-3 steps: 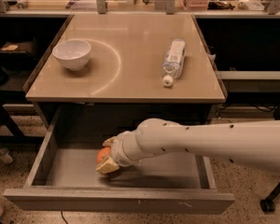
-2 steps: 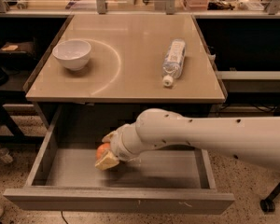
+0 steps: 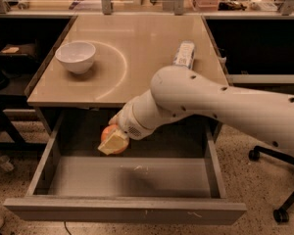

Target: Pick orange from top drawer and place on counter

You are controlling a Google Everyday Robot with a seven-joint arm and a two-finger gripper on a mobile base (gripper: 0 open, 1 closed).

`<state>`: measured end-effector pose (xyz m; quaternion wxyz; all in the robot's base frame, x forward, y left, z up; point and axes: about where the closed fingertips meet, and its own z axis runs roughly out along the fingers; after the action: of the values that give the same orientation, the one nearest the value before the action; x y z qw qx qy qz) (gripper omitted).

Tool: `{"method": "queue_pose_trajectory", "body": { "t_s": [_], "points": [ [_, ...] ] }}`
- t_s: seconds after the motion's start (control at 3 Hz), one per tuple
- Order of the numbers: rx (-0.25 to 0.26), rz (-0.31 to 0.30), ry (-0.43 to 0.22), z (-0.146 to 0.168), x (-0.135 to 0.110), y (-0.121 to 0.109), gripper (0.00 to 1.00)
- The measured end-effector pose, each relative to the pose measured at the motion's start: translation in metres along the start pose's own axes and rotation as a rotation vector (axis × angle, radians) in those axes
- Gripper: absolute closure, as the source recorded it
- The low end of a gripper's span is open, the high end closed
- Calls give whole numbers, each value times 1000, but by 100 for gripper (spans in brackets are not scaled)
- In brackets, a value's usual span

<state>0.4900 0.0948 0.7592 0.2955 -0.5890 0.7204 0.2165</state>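
Note:
The orange (image 3: 110, 133) is a small round orange-red fruit held in my gripper (image 3: 112, 140), whose pale fingers (image 3: 111, 143) are shut on it. It hangs lifted above the floor of the open top drawer (image 3: 122, 209), near the drawer's back left, just below the front edge of the counter (image 3: 137, 53). My white arm (image 3: 225, 106) reaches in from the right and covers part of the counter's right front.
A white bowl (image 3: 75, 56) stands on the counter's left. A plastic bottle (image 3: 184, 54) lies on the counter's right, partly behind my arm. A rolling chair base (image 3: 279, 209) is at the lower right on the speckled floor.
My gripper has risen with the orange from the drawer floor toward the counter's front edge, and the arm has lifted with it.

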Motion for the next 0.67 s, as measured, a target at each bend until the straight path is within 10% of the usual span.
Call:
{"method": "queue_pose_trajectory", "body": {
  "t_s": [0.67],
  "points": [
    [55,-21,64,-71,-53,-38,100]
  ]
}}
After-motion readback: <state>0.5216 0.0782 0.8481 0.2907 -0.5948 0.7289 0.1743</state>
